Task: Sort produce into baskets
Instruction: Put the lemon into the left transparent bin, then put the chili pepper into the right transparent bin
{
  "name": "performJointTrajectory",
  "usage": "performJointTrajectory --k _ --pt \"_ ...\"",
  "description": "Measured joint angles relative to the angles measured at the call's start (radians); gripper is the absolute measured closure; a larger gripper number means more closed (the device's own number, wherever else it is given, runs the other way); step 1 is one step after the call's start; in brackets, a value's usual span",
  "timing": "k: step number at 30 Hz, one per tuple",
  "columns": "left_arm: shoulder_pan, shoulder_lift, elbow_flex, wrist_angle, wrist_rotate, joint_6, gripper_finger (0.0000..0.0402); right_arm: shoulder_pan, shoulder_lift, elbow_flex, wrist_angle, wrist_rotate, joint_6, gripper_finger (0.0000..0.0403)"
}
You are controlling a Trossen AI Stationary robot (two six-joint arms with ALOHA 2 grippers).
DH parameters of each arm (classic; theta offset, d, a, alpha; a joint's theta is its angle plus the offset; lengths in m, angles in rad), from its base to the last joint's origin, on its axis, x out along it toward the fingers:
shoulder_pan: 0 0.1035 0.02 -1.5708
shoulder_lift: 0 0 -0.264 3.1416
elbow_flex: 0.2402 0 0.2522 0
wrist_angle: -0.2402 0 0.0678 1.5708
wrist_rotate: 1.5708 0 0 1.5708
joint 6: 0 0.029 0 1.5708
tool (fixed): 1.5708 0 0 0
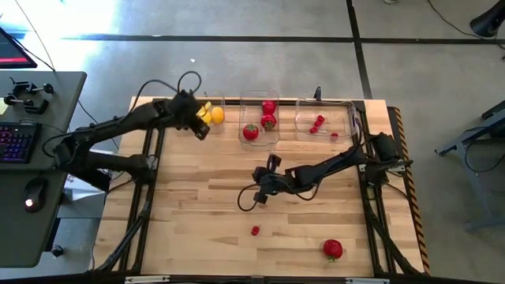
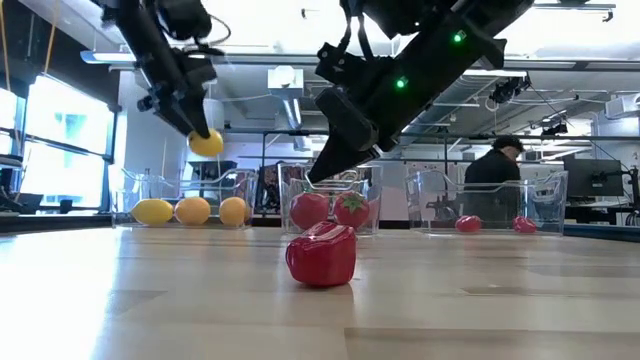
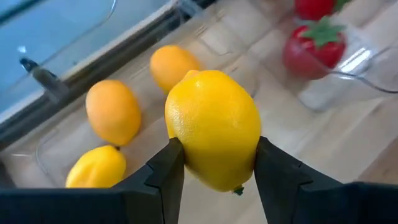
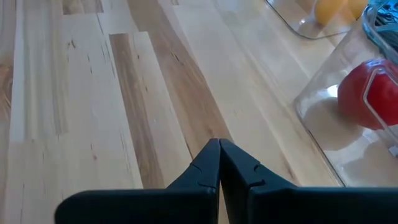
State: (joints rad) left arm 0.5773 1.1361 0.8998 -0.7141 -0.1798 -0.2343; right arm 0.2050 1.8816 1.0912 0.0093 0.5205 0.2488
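My left gripper (image 1: 197,120) is shut on a yellow lemon (image 3: 214,124) above the left clear basket (image 1: 207,102). One yellow lemon and two orange fruits (image 2: 192,210) lie on that basket's floor. The middle basket (image 1: 259,99) holds larger red, green-topped fruits (image 2: 351,208). The right basket (image 1: 347,118) holds small red berries (image 1: 317,123). My right gripper (image 1: 264,188) is shut and empty above the bare table's middle. It also shows in the right wrist view (image 4: 219,149). A red fruit (image 1: 332,249) and a small berry (image 1: 255,230) lie on the table near its front edge. My left gripper pinches the lemon between its two fingers (image 3: 166,168), by two opposite sides of its middle (image 3: 186,149). The fingers slant down from above. The lemon is lifted clear, above the fruits in the left basket, as the low view (image 2: 206,143) shows.
The three baskets stand in a row along the table's far edge. A desk with a keyboard (image 1: 16,142) stands left of the table. A person (image 2: 495,165) sits in the room behind. Open wood lies between the baskets and the front edge.
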Motion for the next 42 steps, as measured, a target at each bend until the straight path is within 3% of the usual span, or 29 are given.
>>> performJointTrajectory --k 9,15,23,28,36,42 --pt "0.213 0.205 0.004 0.030 0.092 0.134 0.0259 0.000 0.000 0.000 -0.001 -0.004 -0.007 0.0403" --pt "0.243 0.299 0.004 0.083 0.169 0.187 0.0259 0.000 0.001 0.000 -0.002 -0.005 -0.014 0.0403" --pt "0.243 0.388 0.003 0.083 0.168 0.205 0.0258 0.000 0.001 0.000 -0.002 -0.005 -0.015 0.0403" --pt "0.240 0.406 0.003 0.082 0.140 0.209 0.0231 0.000 0.001 0.000 -0.002 -0.016 -0.015 0.0403" --pt "0.237 0.384 0.026 0.069 0.083 0.202 0.0154 0.000 0.001 0.000 -0.002 -0.019 -0.015 0.0403" --pt "0.191 0.301 0.030 0.082 0.075 0.229 0.0134 0.000 0.001 0.000 -0.010 -0.009 -0.031 0.0403"
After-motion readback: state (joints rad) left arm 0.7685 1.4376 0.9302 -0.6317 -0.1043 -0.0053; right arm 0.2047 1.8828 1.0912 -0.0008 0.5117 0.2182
